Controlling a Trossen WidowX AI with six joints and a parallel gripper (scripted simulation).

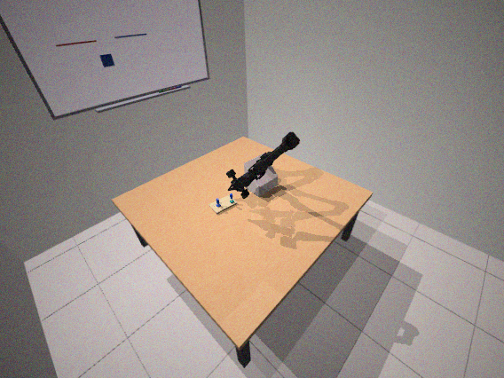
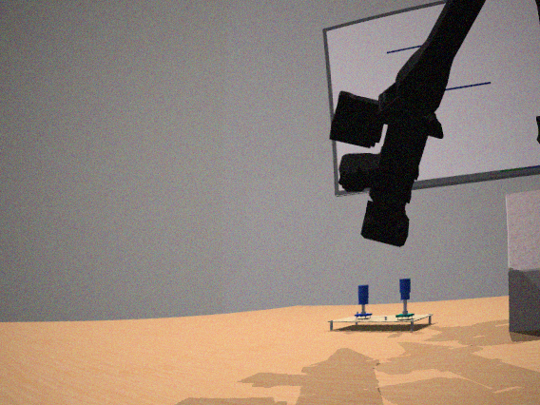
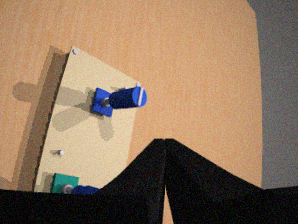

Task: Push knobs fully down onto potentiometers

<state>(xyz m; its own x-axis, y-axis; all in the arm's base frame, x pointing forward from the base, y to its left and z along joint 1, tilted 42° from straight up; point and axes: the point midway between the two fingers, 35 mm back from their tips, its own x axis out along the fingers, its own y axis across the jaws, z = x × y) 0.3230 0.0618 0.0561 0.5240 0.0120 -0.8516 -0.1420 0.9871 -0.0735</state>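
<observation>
The pale circuit board (image 1: 216,210) (image 2: 342,319) (image 3: 92,155) stands on short legs on the table. A blue potentiometer (image 2: 363,315) (image 3: 102,102) carries a blue knob (image 1: 217,201) (image 2: 363,294) (image 3: 126,97), with grey shaft showing below the knob. A green potentiometer (image 2: 405,316) (image 3: 65,182) carries another blue knob (image 1: 231,196) (image 2: 405,289) (image 3: 85,190), also raised with shaft showing; in the wrist view the gripper partly hides it. My gripper (image 3: 163,148) (image 2: 384,243) (image 1: 230,189) is shut and empty, fingertips together, above the board and touching neither knob.
The wooden table (image 1: 248,266) (image 2: 143,356) surrounds the board. The arm's pale base block (image 1: 265,182) (image 2: 525,233) stands close beyond the green potentiometer's end of the board. A whiteboard (image 1: 146,66) hangs on the wall behind. Arm shadows fall across the table.
</observation>
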